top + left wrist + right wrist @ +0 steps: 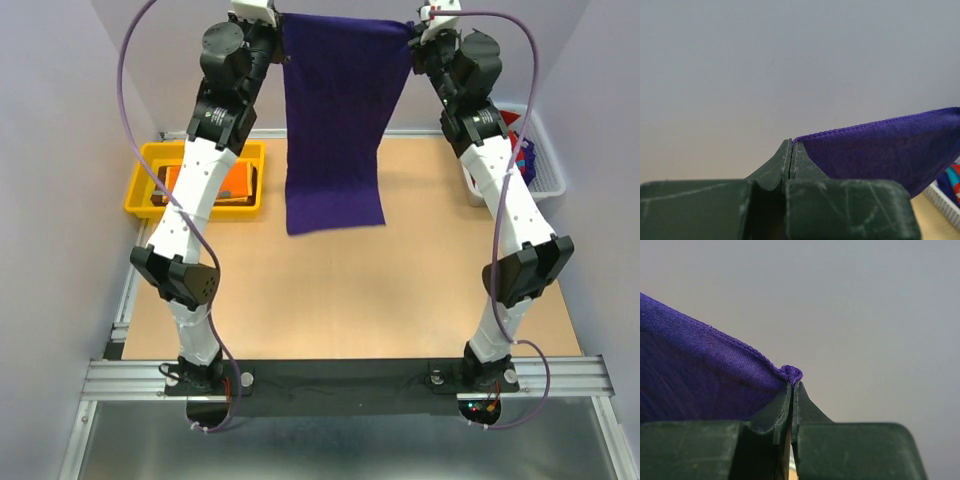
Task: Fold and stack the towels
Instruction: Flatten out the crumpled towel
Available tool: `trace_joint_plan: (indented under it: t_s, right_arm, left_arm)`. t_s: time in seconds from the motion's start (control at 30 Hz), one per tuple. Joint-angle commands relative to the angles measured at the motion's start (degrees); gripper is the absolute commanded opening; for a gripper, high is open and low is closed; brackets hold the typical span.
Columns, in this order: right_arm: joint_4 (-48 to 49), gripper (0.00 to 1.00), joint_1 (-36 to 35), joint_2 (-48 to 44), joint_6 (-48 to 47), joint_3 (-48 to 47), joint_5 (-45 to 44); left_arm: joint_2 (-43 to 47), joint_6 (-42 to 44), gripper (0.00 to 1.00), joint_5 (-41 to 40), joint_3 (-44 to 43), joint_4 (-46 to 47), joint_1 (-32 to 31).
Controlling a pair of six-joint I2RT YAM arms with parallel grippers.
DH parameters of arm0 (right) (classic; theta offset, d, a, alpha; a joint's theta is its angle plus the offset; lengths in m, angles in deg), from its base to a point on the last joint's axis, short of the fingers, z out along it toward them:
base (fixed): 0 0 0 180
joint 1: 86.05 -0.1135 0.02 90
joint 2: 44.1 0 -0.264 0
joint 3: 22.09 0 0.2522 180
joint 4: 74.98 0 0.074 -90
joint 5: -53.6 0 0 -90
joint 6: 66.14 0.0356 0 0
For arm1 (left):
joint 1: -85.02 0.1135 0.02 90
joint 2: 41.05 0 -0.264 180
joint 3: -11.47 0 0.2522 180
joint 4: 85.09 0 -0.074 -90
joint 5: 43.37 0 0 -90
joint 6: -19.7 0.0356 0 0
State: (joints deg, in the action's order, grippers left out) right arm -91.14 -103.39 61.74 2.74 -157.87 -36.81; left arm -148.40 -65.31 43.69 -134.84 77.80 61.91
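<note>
A deep purple towel (338, 120) hangs spread out high over the far half of the table, its lower edge just above the wood. My left gripper (272, 22) is shut on its top left corner and my right gripper (416, 32) is shut on its top right corner. In the left wrist view the purple towel (890, 155) runs off to the right from the pinched jaw tips (791, 142). In the right wrist view the towel (700, 375) runs left, its corner bunched at the jaw tips (793, 382). An orange towel (228, 182) lies folded over a dark brown one in the yellow tray.
The yellow tray (142, 178) stands at the far left of the table. A white mesh basket (545, 165) at the far right holds a red and teal towel (524, 152). Both arms reach up from the near edge.
</note>
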Motion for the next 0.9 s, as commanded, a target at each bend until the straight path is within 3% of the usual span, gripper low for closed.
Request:
trace_joint_plan:
  t_s: [0.0, 0.2, 0.33, 0.63, 0.77, 0.87]
  right_arm:
    - [7.3, 0.01, -0.1, -5.8, -0.4, -1.2, 2.8]
    - [7.9, 0.01, -0.1, -14.6, 0.0, 9.1, 4.7]
    - [7.8, 0.01, -0.1, -23.4, 1.0, 18.9, 8.9]
    - [4.4, 0.01, -0.1, -44.5, 8.5, 42.8, 18.1]
    - [0.0, 0.00, -0.1, -51.9, 11.3, 46.7, 21.5]
    - [-1.0, 0.01, -0.1, -54.9, 13.4, 44.6, 22.8]
  left_arm:
    - [8.1, -1.1, 0.00, 2.7, -1.2, 6.3, 0.4]
    - [16.0, -2.0, 0.00, 6.7, 11.4, 8.4, 0.4]
    - [27.2, -2.9, 0.00, 9.4, 28.0, 13.2, 0.4]
    - [48.4, -10.1, 0.00, 19.4, 56.8, 12.5, -0.6]
    - [56.4, -11.4, 0.00, 22.0, 60.7, 9.1, -1.0]
    - [59.8, -11.2, 0.00, 23.5, 57.7, 5.5, -1.0]
